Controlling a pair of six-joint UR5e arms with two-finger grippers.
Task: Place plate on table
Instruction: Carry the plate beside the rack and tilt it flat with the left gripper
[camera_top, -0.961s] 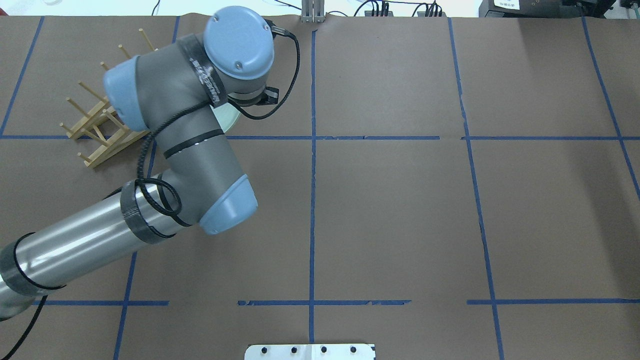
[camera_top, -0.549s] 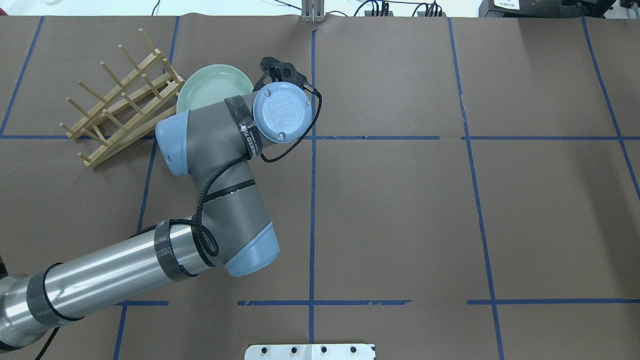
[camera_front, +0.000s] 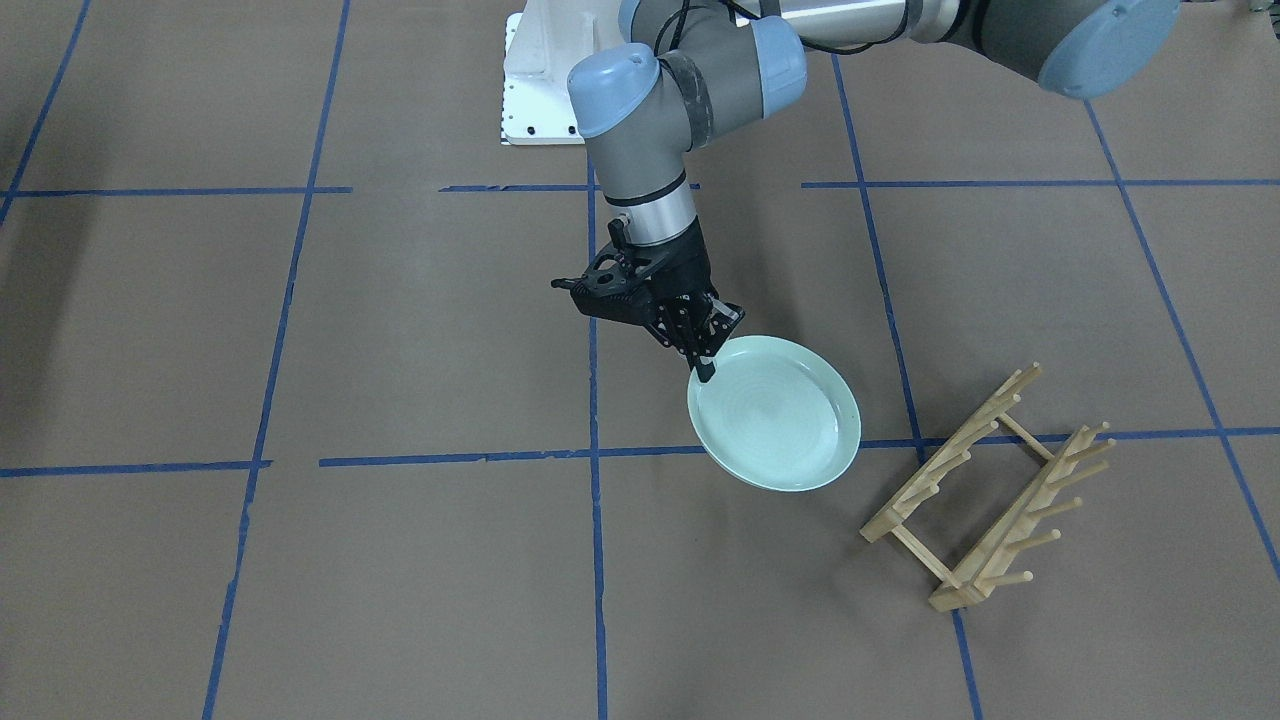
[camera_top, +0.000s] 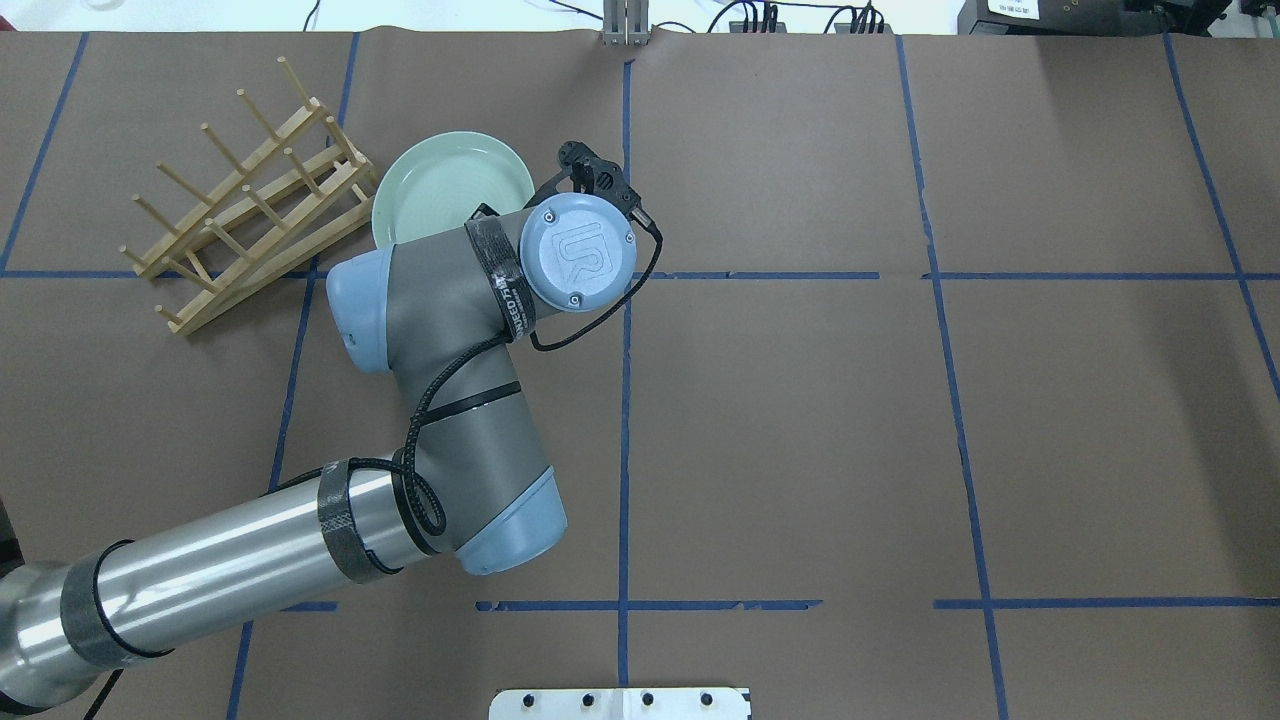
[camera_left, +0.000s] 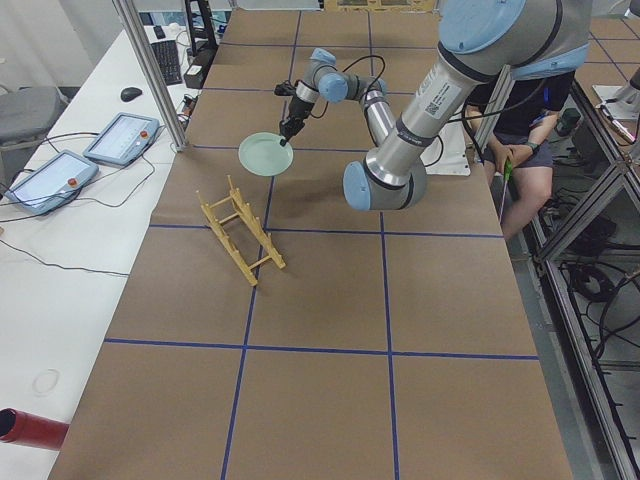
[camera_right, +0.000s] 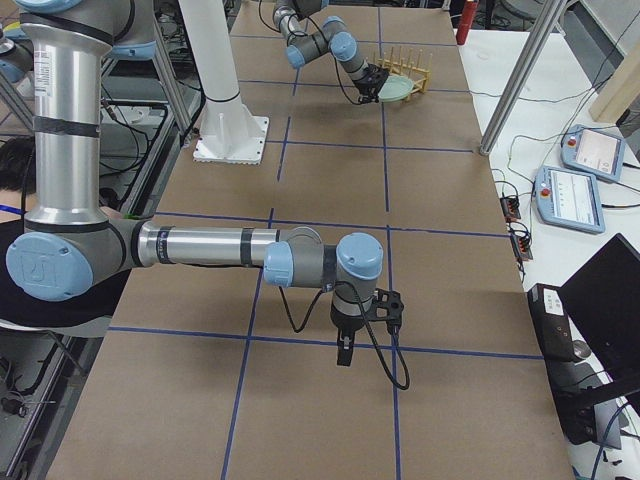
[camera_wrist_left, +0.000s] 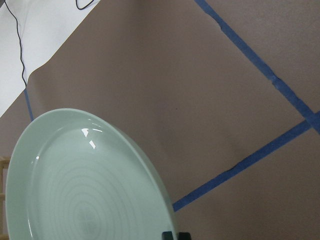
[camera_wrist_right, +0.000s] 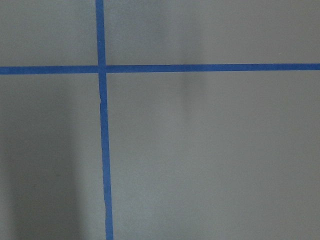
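The pale mint-green plate (camera_front: 775, 415) hangs face up, nearly level, a little above the brown table (camera_front: 400, 330), just beside the wooden rack. My left gripper (camera_front: 703, 360) is shut on the plate's rim on the side away from the rack. In the overhead view the plate (camera_top: 445, 185) shows beyond my left wrist, which hides the fingers. The left wrist view shows the plate (camera_wrist_left: 85, 185) close up over the table. My right gripper (camera_right: 343, 357) shows only in the exterior right view, low over the table; it is open.
The wooden peg rack (camera_top: 240, 200) lies on the table left of the plate, and it also shows in the front view (camera_front: 985, 490). The white robot base (camera_front: 540, 80) is at the table's near edge. A seated person (camera_left: 530, 110) is beside the table.
My left wrist has turned and swung right, away from the rack. The plate went from hidden under the arm to face up, and has shifted a little further right.
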